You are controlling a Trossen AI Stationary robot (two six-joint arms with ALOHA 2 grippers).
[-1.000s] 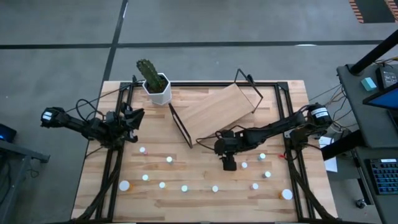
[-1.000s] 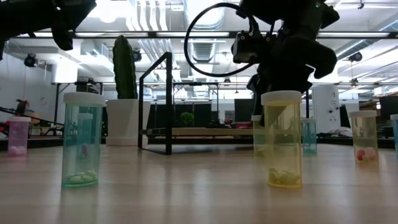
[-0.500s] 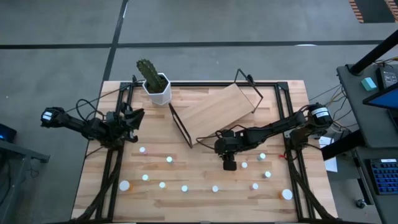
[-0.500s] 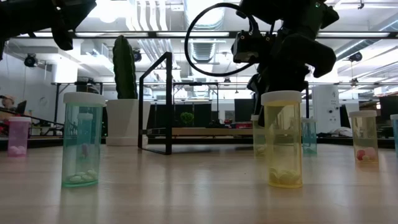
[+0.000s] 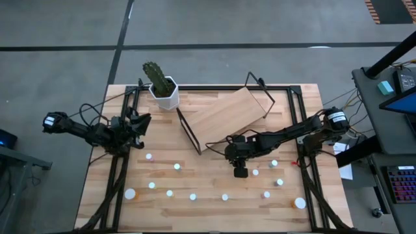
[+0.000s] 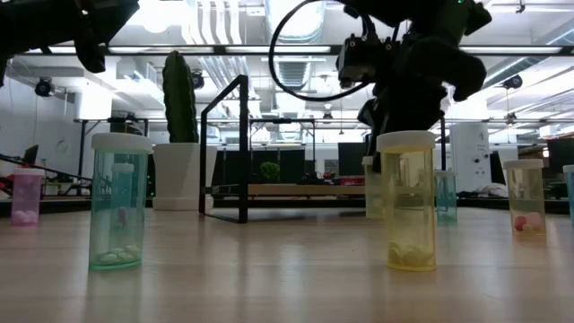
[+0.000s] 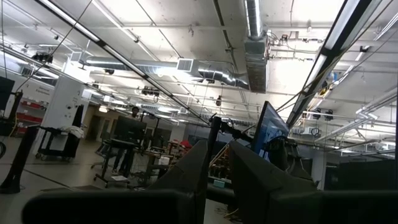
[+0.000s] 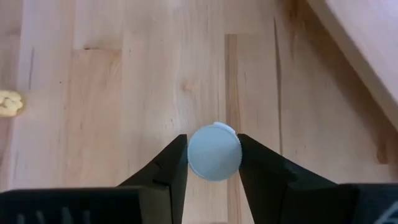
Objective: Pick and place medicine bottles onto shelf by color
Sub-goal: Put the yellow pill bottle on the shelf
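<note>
One white-capped bottle clamped between the right tool's two fingers, cap up.

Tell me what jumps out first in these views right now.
The right gripper is clamped on a white-capped bottle near the table's middle, just in front of the tilted shelf. Other bottles dot the front of the table, and a cactus stands at the back.

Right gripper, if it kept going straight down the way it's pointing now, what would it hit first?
The right gripper points down at the wood table, its fingers closed against a white-capped bottle. That bottle is already between them, so the tabletop beneath probably comes first.
</note>
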